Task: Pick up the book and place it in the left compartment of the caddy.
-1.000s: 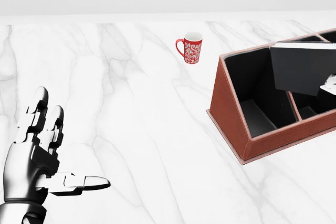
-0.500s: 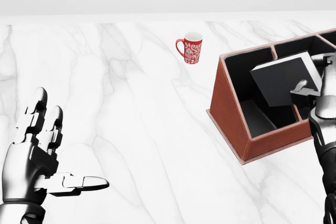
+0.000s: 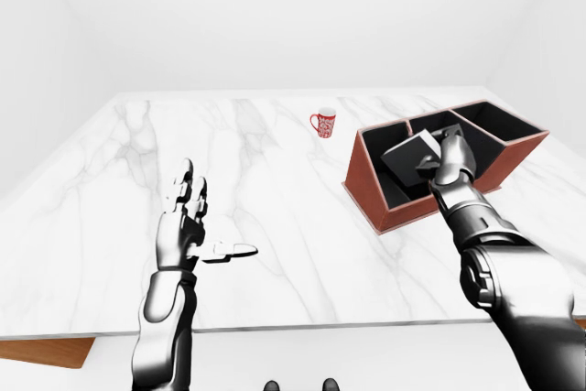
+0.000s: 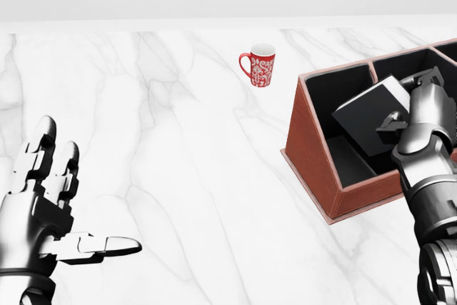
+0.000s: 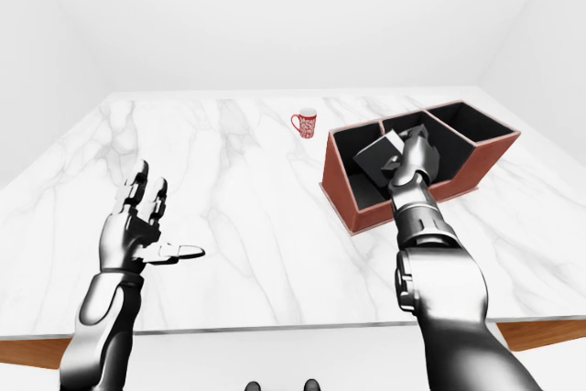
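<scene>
Head view: right hand point(image 4: 403, 116) pinching dark flat rectangular book point(image 4: 368, 121), tilted, partly inside left compartment of brown leather caddy point(image 4: 310, 155) near white marble desk point(image 4: 178, 162) right edge. Release remains. Left hand point(image 4: 50, 212) spread, idle, holding nothing.

Head view cuts caddy point(image 4: 314, 151) at right edge; we see only left compartment, part of next one and a bit of third. Right hand point(image 4: 421, 123) covers book point(image 4: 368, 119) right side; we cannot tell book's lower edge contact with compartment floor. Book cover plain dark, title unreadable. Left hand point(image 4: 43, 212) wrist cut by bottom edge in head view. Mug point(image 4: 260, 65) pattern white and ornamental. Table point(image 3: 275, 208) near corners cut off in eye views.
</scene>
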